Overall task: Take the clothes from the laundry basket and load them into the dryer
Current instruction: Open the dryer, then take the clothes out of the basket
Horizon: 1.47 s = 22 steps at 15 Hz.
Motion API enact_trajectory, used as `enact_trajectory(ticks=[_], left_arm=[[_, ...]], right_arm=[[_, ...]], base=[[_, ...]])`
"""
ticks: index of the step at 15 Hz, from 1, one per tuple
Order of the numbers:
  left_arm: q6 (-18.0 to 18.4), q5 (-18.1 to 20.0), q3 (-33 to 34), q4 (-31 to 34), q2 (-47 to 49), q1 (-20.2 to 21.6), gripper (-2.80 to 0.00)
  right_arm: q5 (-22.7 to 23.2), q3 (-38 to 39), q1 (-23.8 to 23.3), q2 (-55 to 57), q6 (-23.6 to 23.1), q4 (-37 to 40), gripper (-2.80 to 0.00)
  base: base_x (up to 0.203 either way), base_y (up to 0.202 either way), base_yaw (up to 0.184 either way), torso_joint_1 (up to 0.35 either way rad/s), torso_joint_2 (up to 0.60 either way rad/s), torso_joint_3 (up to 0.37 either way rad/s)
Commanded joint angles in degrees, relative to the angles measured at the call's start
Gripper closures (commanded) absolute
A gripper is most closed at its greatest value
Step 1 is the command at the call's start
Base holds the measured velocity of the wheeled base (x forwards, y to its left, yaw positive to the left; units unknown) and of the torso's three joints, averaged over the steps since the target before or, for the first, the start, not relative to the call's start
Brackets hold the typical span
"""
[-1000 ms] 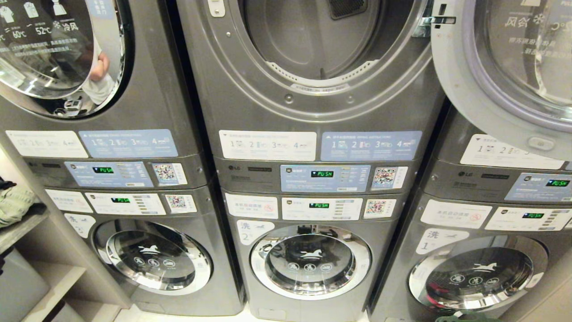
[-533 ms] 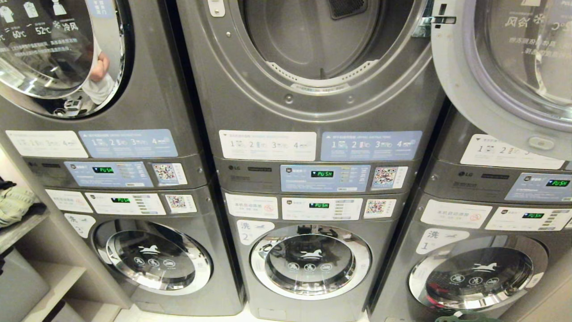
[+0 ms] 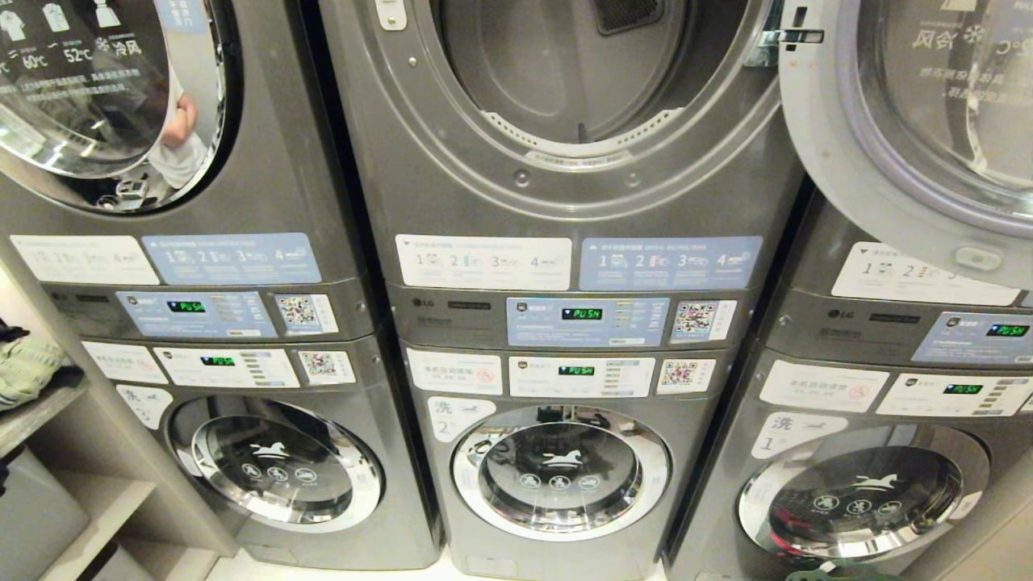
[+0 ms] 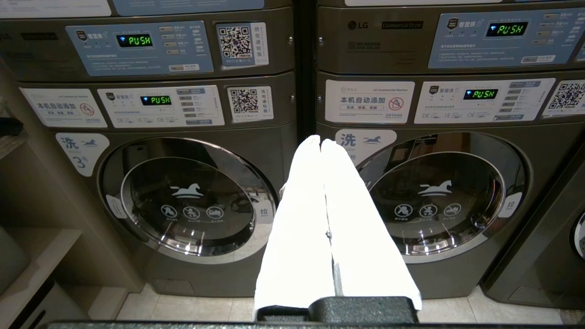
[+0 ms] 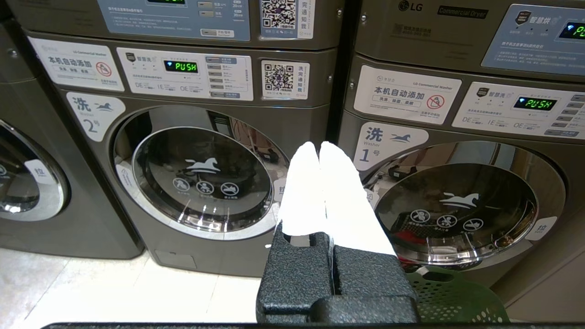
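Laundry basket [image 5: 450, 297], green mesh, on floor below right claw [image 5: 319, 151]; only right wrist view shows it properly, head view catches bare sliver. Clothes not discernible. Dryer [image 3: 565, 73] drum open above, door [image 3: 912, 129] swung right, ready for loading. Left claw [image 4: 320, 142] pinched empty; right likewise, both parked low.

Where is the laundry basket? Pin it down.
The green laundry basket sits on the floor, low in the right wrist view, before washer number 1, beside the right gripper.

Middle dryer [image 3: 565, 161] drum empty, its door [image 3: 912, 129] swung open right, washers [image 3: 561, 472] below shut
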<state>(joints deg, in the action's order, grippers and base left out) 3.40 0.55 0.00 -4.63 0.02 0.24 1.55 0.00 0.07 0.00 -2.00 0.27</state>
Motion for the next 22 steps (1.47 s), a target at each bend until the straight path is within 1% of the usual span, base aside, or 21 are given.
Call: enact_trajectory(ticks=[1, 4, 5, 6, 8, 17, 19, 22], left_arm=[[0.02, 0.07, 1.85, -0.03, -0.11, 0.02, 0.00], [0.35, 0.17, 1.87, 0.03, -0.11, 0.02, 0.00], [1.02, 0.20, 1.92, 0.06, -0.11, 0.02, 0.00], [2.03, 1.17, 1.91, -0.02, -0.11, 0.02, 0.00], [2.83, 1.74, 1.93, 0.05, -0.11, 0.02, 0.00], [2.73, 0.51, 1.85, -0.03, -0.11, 0.02, 0.00], [2.66, 0.51, 1.88, -0.03, -0.11, 0.02, 0.00], [2.57, 0.51, 1.86, -0.03, -0.11, 0.02, 0.00]], right_arm=[[0.03, 0.09, 0.01, 0.09, -0.11, 0.00, 0.00], [0.08, 0.09, 0.01, 0.06, -0.60, 0.00, 0.00], [-0.06, 0.09, 0.01, 0.09, -0.02, 0.00, 0.00], [0.02, 0.09, 0.01, 0.09, -0.02, 0.00, 0.00], [-0.15, 0.09, 0.01, 0.06, 0.27, 0.00, 0.00], [-0.15, 0.09, 0.01, 0.09, 0.42, 0.00, 0.00], [-0.15, 0.09, 0.01, 0.09, 0.42, 0.00, 0.00], [-0.06, 0.09, 0.01, 0.09, 0.33, 0.00, 0.00]], base=[[0.000, 0.000, 0.000, 0.000, 0.00, 0.000], [0.000, 0.000, 0.000, 0.000, 0.00, 0.000], [0.000, 0.000, 0.000, 0.000, 0.00, 0.000], [0.000, 0.000, 0.000, 0.000, 0.00, 0.000], [0.000, 0.000, 0.000, 0.000, 0.00, 0.000], [0.000, 0.000, 0.000, 0.000, 0.00, 0.000], [0.004, -0.101, 0.001, 0.005, 0.00, 0.005], [0.000, -0.191, -0.001, 0.000, 0.00, 0.003]])
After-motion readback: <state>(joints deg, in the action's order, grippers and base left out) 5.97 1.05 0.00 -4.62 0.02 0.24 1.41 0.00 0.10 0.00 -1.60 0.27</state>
